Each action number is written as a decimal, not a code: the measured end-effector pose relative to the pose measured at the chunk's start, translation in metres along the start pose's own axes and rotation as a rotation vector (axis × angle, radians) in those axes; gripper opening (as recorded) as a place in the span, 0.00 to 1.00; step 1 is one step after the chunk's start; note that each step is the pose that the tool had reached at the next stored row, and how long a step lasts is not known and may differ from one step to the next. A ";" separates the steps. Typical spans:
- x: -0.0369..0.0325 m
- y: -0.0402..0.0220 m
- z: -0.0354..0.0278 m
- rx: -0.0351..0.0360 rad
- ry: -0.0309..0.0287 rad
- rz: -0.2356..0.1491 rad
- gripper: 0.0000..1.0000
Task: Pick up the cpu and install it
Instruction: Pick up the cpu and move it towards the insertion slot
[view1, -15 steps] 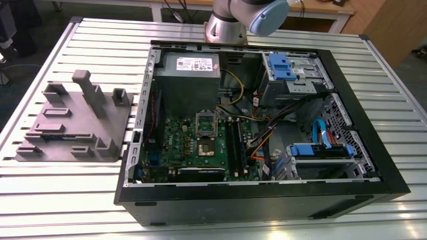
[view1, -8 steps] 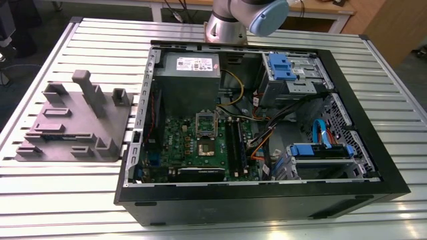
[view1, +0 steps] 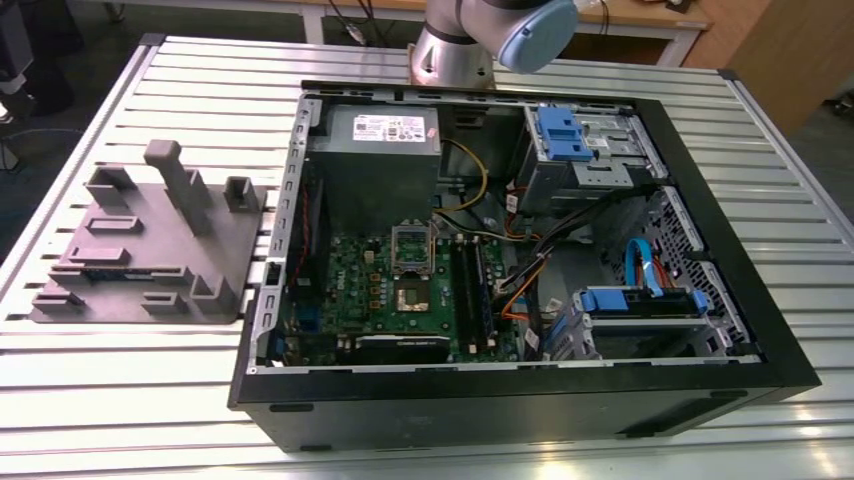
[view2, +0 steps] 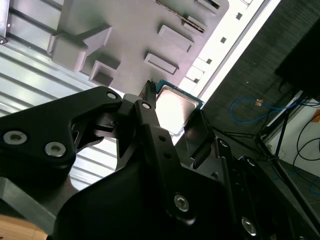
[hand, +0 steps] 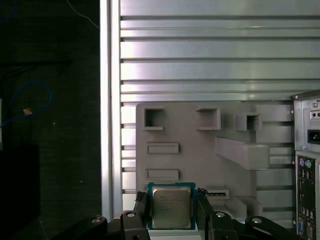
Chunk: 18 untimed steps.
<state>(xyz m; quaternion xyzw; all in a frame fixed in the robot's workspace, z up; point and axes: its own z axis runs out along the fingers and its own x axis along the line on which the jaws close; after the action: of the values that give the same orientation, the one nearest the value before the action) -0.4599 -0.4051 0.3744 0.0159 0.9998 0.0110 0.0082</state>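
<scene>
Found with jaws clenched on cpu (hand: 171, 206) edges alone, over grey fixture (hand: 200, 140); liable to slip or tilt if jolted.

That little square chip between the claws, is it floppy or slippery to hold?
The cpu looks like a flat, rigid plate, so it probably won't bend. Its shiny metal top suggests smooth, possibly slippery surfaces. The gripper holds only its thin edges, so it may shift easily.
</scene>
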 end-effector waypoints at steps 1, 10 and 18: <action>-0.0003 0.0000 0.0000 0.0000 0.0001 0.000 0.47; -0.0026 0.0001 0.0001 0.0000 -0.0001 0.000 0.47; -0.0053 0.0002 0.0001 0.0000 0.0001 0.000 0.47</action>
<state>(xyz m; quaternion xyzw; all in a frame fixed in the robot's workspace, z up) -0.4546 -0.4051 0.3745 0.0159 0.9998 0.0110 0.0081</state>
